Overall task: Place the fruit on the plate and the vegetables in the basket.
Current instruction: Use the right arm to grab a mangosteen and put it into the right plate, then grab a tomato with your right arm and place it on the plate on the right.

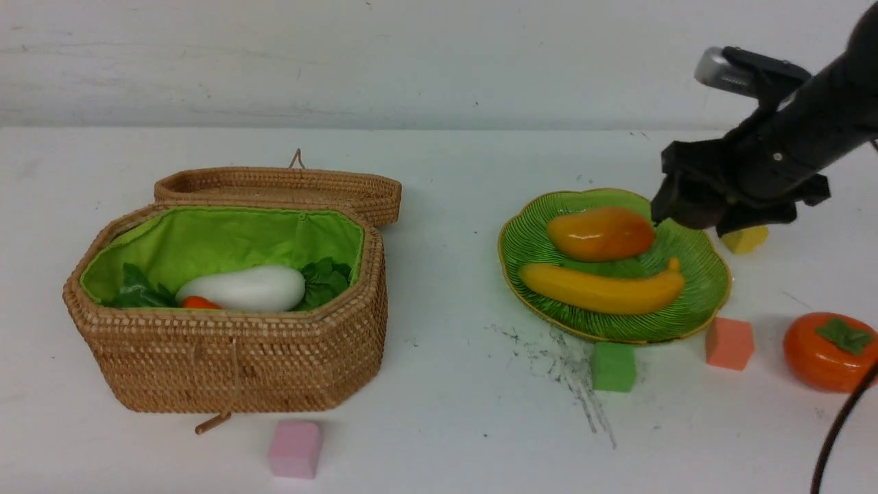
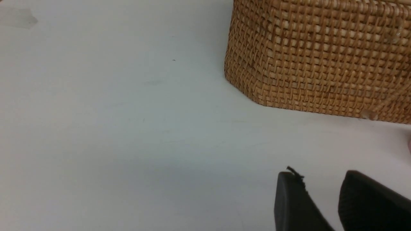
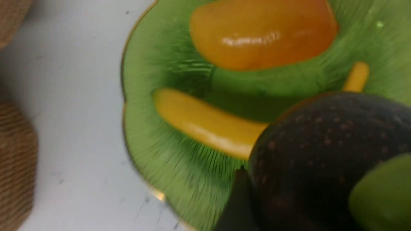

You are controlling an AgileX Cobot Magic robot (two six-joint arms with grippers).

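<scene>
The green plate (image 1: pixel 529 241) holds the mango (image 1: pixel 600 233) and the banana (image 1: pixel 603 289). My right gripper (image 1: pixel 689 218) hangs over the plate's far right rim, shut on the dark purple mangosteen (image 3: pixel 321 150); one finger (image 3: pixel 239 202) presses its side and the other is hidden. An orange persimmon (image 1: pixel 830 351) rests on the table right of the plate. The open wicker basket (image 1: pixel 233 360) contains the white radish (image 1: pixel 243 288) and the carrot (image 1: pixel 200 302). My left gripper (image 2: pixel 321 175) is open and empty, low over bare table beside the basket (image 2: pixel 321 57).
The basket's lid (image 1: pixel 281 185) lies folded back behind it. Foam cubes stand around: yellow (image 1: pixel 744 239) behind the plate, salmon (image 1: pixel 729 343) and green (image 1: pixel 612 367) at its front edge, pink (image 1: pixel 295 448) before the basket. A black cable (image 1: pixel 840 429) crosses the lower right corner.
</scene>
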